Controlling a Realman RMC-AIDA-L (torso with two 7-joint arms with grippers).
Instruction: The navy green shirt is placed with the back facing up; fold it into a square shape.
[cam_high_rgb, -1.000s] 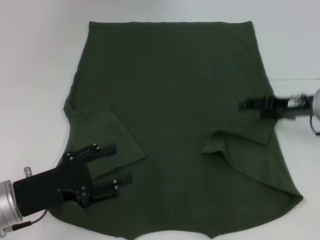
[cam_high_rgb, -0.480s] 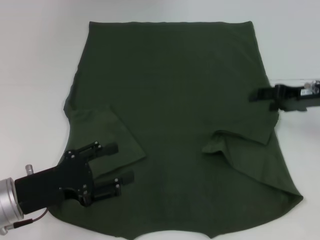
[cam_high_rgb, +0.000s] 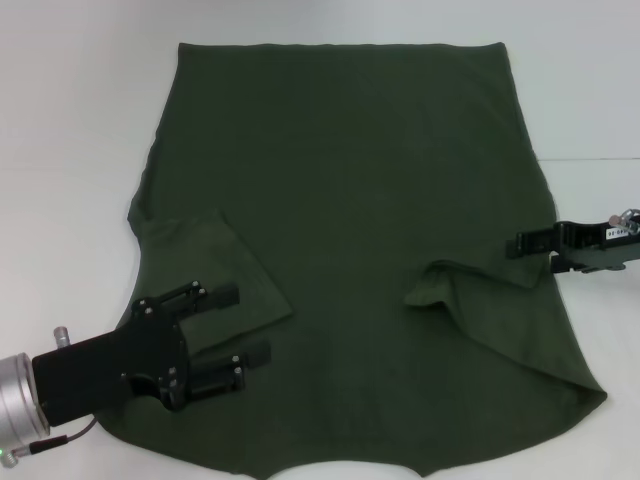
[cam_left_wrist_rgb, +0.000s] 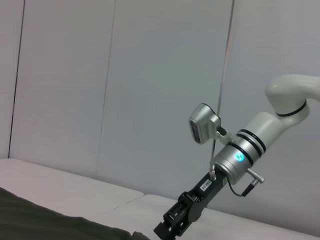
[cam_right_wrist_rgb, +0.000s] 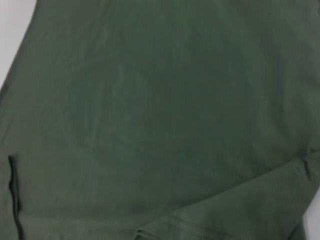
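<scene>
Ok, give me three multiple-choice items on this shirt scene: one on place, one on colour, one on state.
1. Where is the left gripper?
A. over the shirt's near left corner
B. at the far hem
C. off the table

2. What colour is the navy green shirt?
A. white
B. dark olive green
C. red

3. How do both sleeves lie?
A. spread outward
B. rolled up
C. folded in over the body

Answers: 1 A, it hovers beside the folded left sleeve; 2 B, plain dark green; 3 C, both flaps lie on the body, while the right gripper is at the right edge.
</scene>
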